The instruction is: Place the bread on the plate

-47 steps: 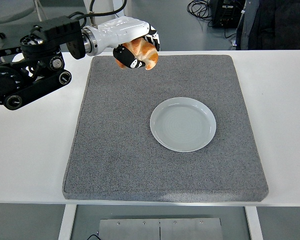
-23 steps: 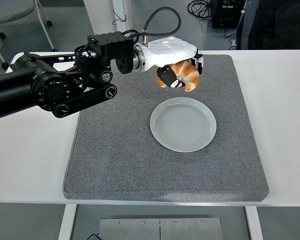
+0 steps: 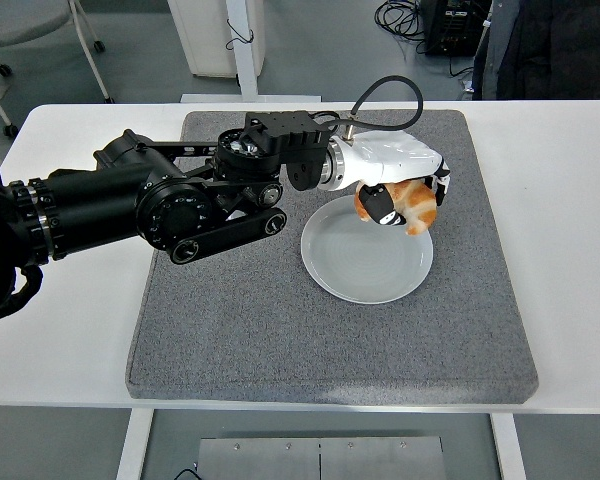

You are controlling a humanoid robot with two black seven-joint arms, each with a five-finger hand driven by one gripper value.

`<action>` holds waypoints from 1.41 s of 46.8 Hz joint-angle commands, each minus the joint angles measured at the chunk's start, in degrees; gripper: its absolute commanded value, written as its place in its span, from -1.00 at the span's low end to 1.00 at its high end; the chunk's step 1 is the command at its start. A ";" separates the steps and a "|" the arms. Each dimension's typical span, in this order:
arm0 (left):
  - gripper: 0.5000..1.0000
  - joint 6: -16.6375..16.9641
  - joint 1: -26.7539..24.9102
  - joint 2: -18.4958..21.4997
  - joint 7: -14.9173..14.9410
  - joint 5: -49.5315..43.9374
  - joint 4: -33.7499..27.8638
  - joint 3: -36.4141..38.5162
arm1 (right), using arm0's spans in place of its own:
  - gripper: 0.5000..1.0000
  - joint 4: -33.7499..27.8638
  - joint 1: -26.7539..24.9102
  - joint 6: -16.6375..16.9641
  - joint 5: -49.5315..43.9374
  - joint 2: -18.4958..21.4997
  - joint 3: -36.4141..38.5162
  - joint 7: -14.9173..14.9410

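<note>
Golden-brown bread [image 3: 412, 203] is clamped in the robot's left hand [image 3: 400, 195], fingers curled round it, hanging over the plate [image 3: 355, 268] at about its 1 o'clock rim. Can't tell if it's touching the rim or just above it. The plate is pale and has nothing lying in it. It sits on a grey mat [image 3: 240, 320] covering most of the white table [image 3: 60, 320].

My left hand [image 3: 400, 190] covers the top of the bread [image 3: 412, 205] and the plate's [image 3: 365, 270] far rim, and my arm runs off the left edge.
</note>
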 commanded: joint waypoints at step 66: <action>1.00 1.30 7.26 -0.94 0.10 2.62 4.81 2.38 | 1.00 0.00 0.09 0.00 0.06 0.00 0.00 0.00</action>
